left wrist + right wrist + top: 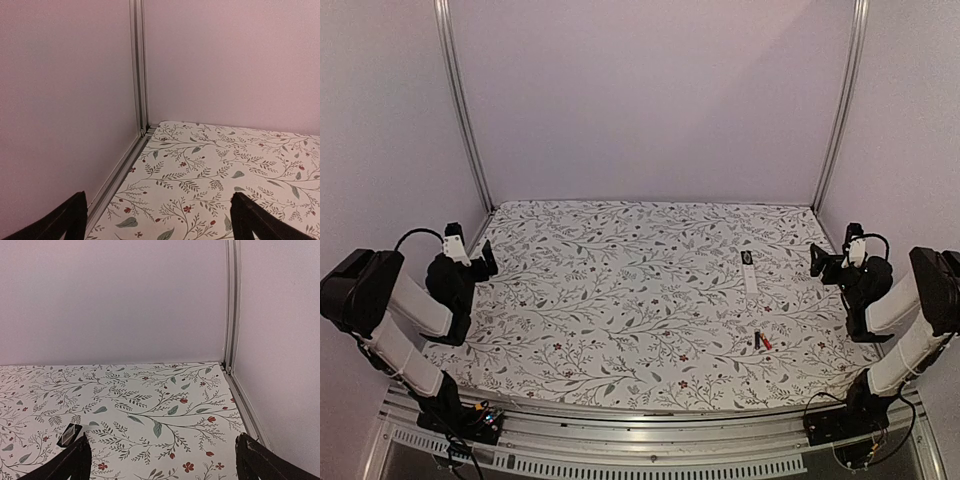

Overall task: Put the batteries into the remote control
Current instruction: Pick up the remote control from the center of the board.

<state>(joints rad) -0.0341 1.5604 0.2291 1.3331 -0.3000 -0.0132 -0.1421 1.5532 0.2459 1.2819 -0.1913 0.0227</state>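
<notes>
The remote control (750, 272) is a slim white bar with a small dark mark at its far end, lying right of the table's middle. Its dark-marked end shows at the lower left of the right wrist view (69, 435). The two batteries lie side by side nearer the front, the black one (757, 340) left of the red one (766, 342). My left gripper (486, 258) is at the far left edge, open and empty (159, 217). My right gripper (817, 261) is at the right edge, open and empty (162, 460), a little right of the remote.
A floral cloth (620, 290) covers the table. Plain walls with metal corner posts (460, 110) (840, 100) close in the back and both sides. A metal rail (620, 420) runs along the front edge.
</notes>
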